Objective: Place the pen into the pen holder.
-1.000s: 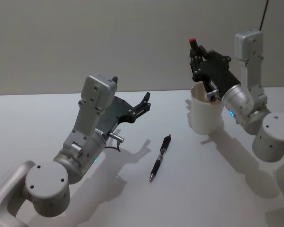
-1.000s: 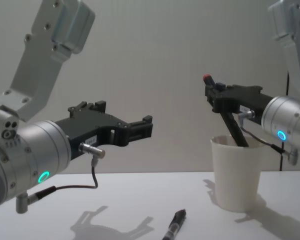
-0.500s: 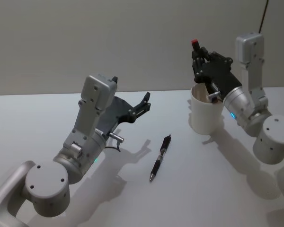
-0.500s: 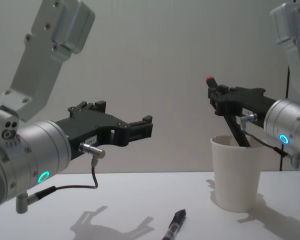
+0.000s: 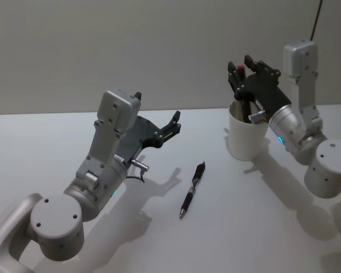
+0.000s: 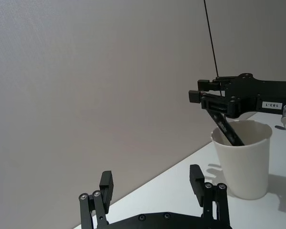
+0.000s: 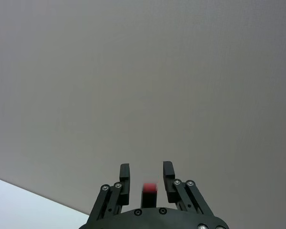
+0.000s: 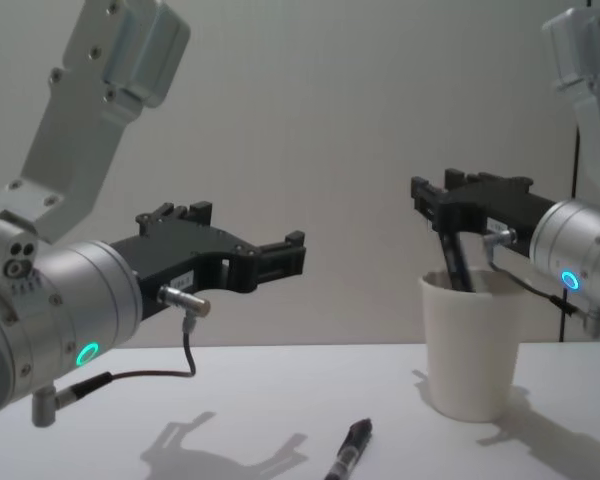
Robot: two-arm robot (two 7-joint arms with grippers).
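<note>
red-topped pen [image 5: 239,68] leans in white cup [image 5: 245,142]; black pen [image 5: 192,190] lies beside.

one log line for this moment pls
right pincer: open above plain white paper cup | red-capped black pen: leaning inside cup | second black pen: on table | left pincer: open, idle

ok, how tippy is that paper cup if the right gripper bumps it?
Probably light and easy to tip: the paper cup is tall and tapers to a narrower base. The pen inside, leaning on its rim, likely loads that side. Its thin-looking walls may crush if squeezed. The right gripper hangs open just above it.
</note>
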